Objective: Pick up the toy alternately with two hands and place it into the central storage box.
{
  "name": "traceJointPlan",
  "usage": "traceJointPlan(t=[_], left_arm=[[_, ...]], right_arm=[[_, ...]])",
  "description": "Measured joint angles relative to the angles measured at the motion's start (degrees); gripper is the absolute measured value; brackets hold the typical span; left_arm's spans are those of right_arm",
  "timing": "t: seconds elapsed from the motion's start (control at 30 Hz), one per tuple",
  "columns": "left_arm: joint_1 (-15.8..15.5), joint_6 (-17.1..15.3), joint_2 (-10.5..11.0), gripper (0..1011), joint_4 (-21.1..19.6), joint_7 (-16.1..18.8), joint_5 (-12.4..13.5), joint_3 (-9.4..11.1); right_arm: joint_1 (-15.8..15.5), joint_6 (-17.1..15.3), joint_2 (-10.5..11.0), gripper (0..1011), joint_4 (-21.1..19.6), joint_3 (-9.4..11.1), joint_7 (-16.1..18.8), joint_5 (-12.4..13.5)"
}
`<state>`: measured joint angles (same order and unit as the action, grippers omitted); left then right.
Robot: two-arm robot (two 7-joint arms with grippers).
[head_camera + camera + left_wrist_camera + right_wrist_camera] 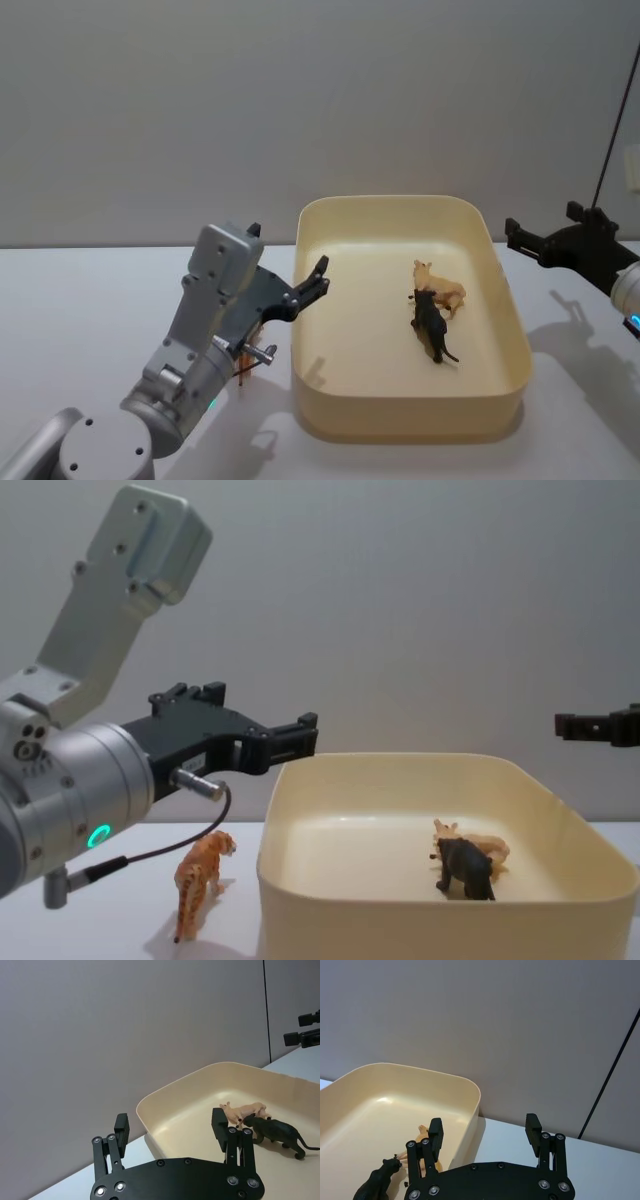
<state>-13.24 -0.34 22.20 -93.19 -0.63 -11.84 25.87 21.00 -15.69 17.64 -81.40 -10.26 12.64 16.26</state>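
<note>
Head view: the orange tiger is mostly hidden behind the left arm.

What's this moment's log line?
left gripper open, at left rim of storage box | right gripper open, right of box | inside: tan toy, black toy | table: tiger toy

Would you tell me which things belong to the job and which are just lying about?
Job: left gripper, right gripper, storage box, tan toy and black toy inside it, orange tiger toy outside it.
Lying about: table, back wall.
</note>
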Motion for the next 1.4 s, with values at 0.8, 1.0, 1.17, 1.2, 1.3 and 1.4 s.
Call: traceJointPlan(t=[0.8,1.0,1.17,1.2,1.3,1.4], left_arm=[[3.9,2.7,5.8,1001,-0.5,-5.3,-11.3,-3.8],[3.6,-0.5,6.7,1001,0.5,-9.9,-13.4,-4.5],[2.9,-3.3,7.2,1001,1.6,-12.7,-13.9,-4.9],[2.6,-4.2,7.3,1001,2.0,-13.5,-13.9,-5.0],[2.2,-5.6,7.3,1001,2.5,-14.3,-13.8,-5.2],[1.5,-7.7,7.4,1001,3.5,-15.3,-13.4,-5.3]], right_arm=[[-1.0,-0.5,0.7,1001,-1.3,0.5,-0.5,0.7],[-1.1,-0.6,0.7,1001,-1.4,0.6,-0.5,0.8],[-1.1,-0.6,0.7,1001,-1.5,0.6,-0.6,0.8],[-1.1,-0.6,0.7,1001,-1.5,0.6,-0.6,0.8],[-1.1,-0.6,0.7,1001,-1.5,0.6,-0.6,0.8],[-1.1,-0.6,0.7,1001,-1.5,0.6,-0.6,0.8]])
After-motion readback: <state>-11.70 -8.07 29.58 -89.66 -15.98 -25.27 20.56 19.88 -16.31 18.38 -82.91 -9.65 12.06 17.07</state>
